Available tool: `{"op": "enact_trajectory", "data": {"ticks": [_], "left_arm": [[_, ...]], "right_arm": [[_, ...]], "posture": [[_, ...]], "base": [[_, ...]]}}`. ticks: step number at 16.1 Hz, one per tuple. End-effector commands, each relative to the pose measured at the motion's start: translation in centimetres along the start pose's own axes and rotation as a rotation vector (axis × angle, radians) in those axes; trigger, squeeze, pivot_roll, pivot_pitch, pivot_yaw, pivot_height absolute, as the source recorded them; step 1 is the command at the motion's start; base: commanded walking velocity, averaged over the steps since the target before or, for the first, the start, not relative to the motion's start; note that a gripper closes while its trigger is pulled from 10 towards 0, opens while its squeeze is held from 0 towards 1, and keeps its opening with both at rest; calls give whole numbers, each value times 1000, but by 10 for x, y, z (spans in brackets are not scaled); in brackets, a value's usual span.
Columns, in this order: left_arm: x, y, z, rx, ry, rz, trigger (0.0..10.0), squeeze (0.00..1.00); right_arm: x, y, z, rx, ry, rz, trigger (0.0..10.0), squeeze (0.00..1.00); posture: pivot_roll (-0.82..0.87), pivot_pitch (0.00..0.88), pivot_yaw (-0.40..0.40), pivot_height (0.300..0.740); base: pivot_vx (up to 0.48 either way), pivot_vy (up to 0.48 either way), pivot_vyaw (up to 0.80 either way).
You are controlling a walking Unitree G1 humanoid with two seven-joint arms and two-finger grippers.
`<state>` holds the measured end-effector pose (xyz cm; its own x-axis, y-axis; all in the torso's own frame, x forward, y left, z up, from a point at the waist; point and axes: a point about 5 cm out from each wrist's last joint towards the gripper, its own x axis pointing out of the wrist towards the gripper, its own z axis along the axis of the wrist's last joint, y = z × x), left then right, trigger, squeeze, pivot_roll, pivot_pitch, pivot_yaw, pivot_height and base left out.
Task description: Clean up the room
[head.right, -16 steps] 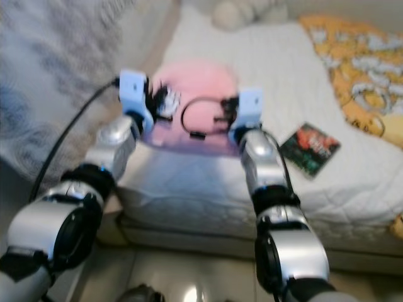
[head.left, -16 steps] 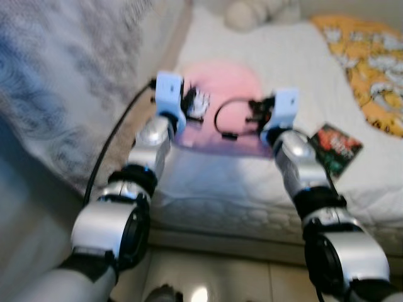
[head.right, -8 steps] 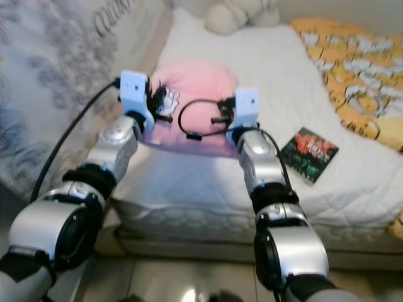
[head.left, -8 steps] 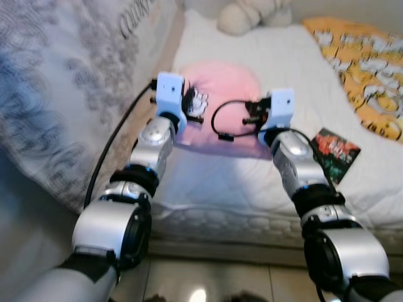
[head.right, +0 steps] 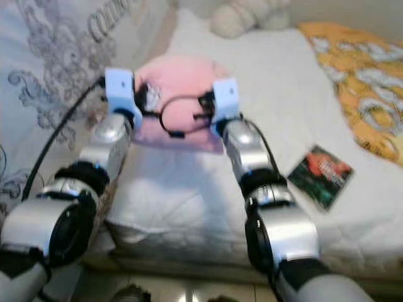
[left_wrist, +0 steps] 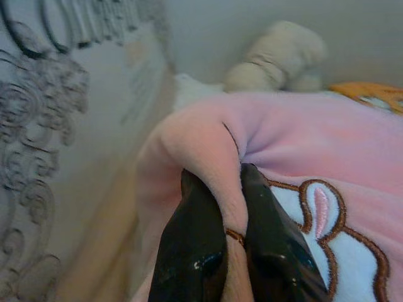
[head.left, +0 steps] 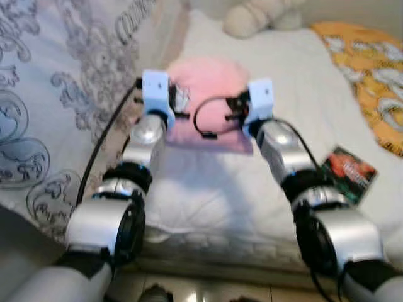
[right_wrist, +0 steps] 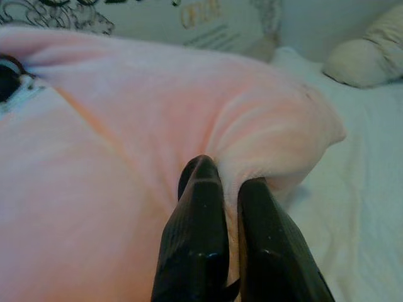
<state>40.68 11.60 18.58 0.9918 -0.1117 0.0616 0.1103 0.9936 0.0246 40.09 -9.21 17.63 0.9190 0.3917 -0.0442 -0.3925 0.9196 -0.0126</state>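
A pink pillow is held up over the near left part of the bed, beside the patterned duvet. The left hand is closed on a fold at one end of the pillow, and the right hand is pinched on the soft edge at the other end. Only thin folds are gripped, so it is judged that the plush could slip out of one hand if the arms are pulled apart or swung quickly, and the pillow would then hang from one corner. The bite of each hand in the fabric is shown by the wrist views; the book on the sheet, the orange blanket and the soft toy are placed by the head views
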Motion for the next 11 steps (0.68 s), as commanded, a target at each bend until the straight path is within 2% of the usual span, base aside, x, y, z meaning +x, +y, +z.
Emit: {"op": "enact_trajectory", "data": {"ticks": [1,2,3,4,6,7,8,9,10,11], "left_arm": [[4,-5,9,14,-27,44,10000,0],[2,6,5,33,-6,125,10000,0],[-2,14,-7,80,30,184,10000,0],[-11,23,-29,79,112,224,10000,0],[-24,32,-57,131,211,238,10000,0],[-32,41,-68,166,237,281,10000,0],[-36,47,-73,180,251,307,10000,0],[-34,52,-67,134,223,342,10000,0],[-28,53,-54,83,168,357,10000,0],[-21,52,-36,21,90,379,10000,0]], "right_arm": [[-3,-1,-17,1,80,25,10000,0],[-5,13,-34,-61,159,99,10000,0],[-8,25,-51,-87,214,145,10000,0],[-14,38,-72,-52,274,182,10000,0],[-24,53,-98,-47,352,213,10000,0],[-29,60,-108,-44,375,223,10000,0],[-30,63,-111,-37,383,235,10000,0],[-28,62,-107,-76,365,239,10000,0],[-23,56,-96,-106,324,224,10000,0],[-14,46,-75,-112,254,189,10000,0]], "posture": [[132,0,-109,740],[135,40,-119,740],[136,106,-132,740],[133,123,-138,740],[111,181,-142,740],[113,200,-146,740],[111,206,-147,740],[106,202,-149,740],[112,195,-151,740],[123,172,-157,740]], "base": [[446,0,0],[450,0,0],[0,0,0],[0,0,0],[0,0,0],[0,0,0],[0,0,0],[0,0,0],[0,0,0],[0,0,0]]}}
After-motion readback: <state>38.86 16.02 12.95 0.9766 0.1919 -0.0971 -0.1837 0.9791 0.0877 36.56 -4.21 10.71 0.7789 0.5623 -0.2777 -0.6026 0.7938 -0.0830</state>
